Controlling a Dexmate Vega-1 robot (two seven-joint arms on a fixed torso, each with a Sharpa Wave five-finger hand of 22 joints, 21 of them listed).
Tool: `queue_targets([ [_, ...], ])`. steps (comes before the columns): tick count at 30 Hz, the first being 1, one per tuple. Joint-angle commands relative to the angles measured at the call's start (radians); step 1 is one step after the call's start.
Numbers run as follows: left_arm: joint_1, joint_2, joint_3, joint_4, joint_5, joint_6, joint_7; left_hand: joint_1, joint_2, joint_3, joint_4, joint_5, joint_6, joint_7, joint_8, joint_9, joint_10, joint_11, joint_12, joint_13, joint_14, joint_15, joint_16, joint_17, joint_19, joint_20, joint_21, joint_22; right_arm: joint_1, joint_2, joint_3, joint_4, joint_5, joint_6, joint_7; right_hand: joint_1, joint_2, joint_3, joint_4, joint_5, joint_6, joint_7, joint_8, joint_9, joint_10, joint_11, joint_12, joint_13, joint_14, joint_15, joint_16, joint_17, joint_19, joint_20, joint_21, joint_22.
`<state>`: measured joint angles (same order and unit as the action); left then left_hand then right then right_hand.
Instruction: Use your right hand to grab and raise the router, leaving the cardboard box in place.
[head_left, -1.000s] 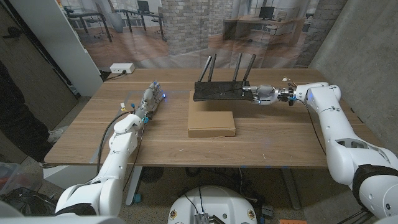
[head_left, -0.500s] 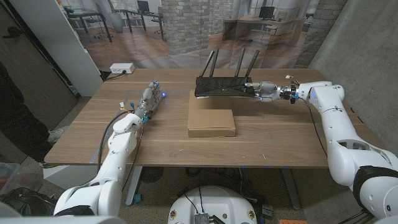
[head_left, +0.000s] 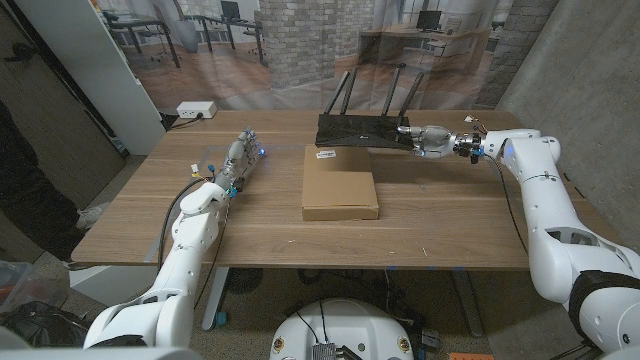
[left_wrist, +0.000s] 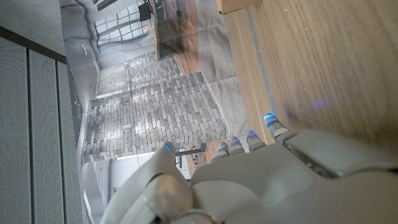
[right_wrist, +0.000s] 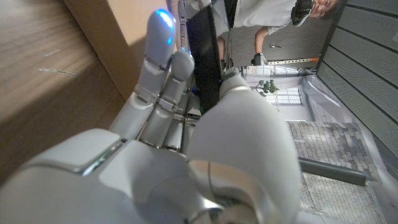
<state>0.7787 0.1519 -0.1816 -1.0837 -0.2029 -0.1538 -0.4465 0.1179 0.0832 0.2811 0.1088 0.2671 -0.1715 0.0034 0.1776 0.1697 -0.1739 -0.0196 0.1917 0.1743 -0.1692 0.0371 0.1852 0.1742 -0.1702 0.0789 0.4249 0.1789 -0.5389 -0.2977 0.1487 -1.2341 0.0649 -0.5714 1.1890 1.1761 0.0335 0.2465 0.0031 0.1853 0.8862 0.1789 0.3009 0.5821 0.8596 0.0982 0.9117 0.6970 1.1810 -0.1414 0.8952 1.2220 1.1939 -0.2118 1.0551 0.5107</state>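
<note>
Your right hand (head_left: 432, 137) grips the black router (head_left: 364, 129) by its end, holding it above the cardboard box (head_left: 340, 184); your left hand (head_left: 239, 157) holds nothing, fingers extended above the table (head_left: 450, 210).

Evenly lit, soft overhead light; faint shadows on the desk (head_left: 420, 215). Blue LED glow on fingertips (right_wrist: 163, 20). Wrist views soft, blurred up close.

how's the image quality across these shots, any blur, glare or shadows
Head view: sharp, evenly lit; the raised router casts a soft shadow on the cardboard box. Right wrist view: the right hand is close and soft-focused. Left wrist view: blue fingertip light reflects on the table.
</note>
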Motion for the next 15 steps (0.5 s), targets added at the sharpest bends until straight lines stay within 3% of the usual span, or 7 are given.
queue_targets([
  [1,0.016,0.009,0.003,-0.027,-0.012,0.004,0.0,0.008,0.009,-0.003,-0.001,0.004,-0.106,0.009,0.003,0.002,-0.103,0.006,0.003,0.005,-0.113,0.002,-0.001,0.002,-0.053,0.006,-0.002,0.005,-0.02,0.013,0.029,-0.041,0.036,0.022,-0.033,0.151,0.139,0.108,-0.089,0.004,0.02,0.01,-0.003,0.005,0.056,-0.045,0.0,0.004,0.077,-0.075,0.007,0.003,-0.05,-0.009,0.01,0.0],
  [15,0.023,0.023,0.006,-0.046,-0.027,0.004,-0.01,0.008,0.009,-0.004,-0.001,0.004,-0.106,0.009,0.003,0.002,-0.103,0.006,0.003,0.005,-0.114,0.003,-0.002,0.002,-0.052,0.007,-0.006,0.005,-0.046,0.028,0.055,-0.095,0.073,0.037,-0.073,0.149,0.138,0.113,-0.089,0.004,0.022,0.01,-0.008,0.009,0.057,-0.046,-0.002,0.004,0.075,-0.074,0.01,0.003,-0.057,-0.009,0.028,-0.008],
])
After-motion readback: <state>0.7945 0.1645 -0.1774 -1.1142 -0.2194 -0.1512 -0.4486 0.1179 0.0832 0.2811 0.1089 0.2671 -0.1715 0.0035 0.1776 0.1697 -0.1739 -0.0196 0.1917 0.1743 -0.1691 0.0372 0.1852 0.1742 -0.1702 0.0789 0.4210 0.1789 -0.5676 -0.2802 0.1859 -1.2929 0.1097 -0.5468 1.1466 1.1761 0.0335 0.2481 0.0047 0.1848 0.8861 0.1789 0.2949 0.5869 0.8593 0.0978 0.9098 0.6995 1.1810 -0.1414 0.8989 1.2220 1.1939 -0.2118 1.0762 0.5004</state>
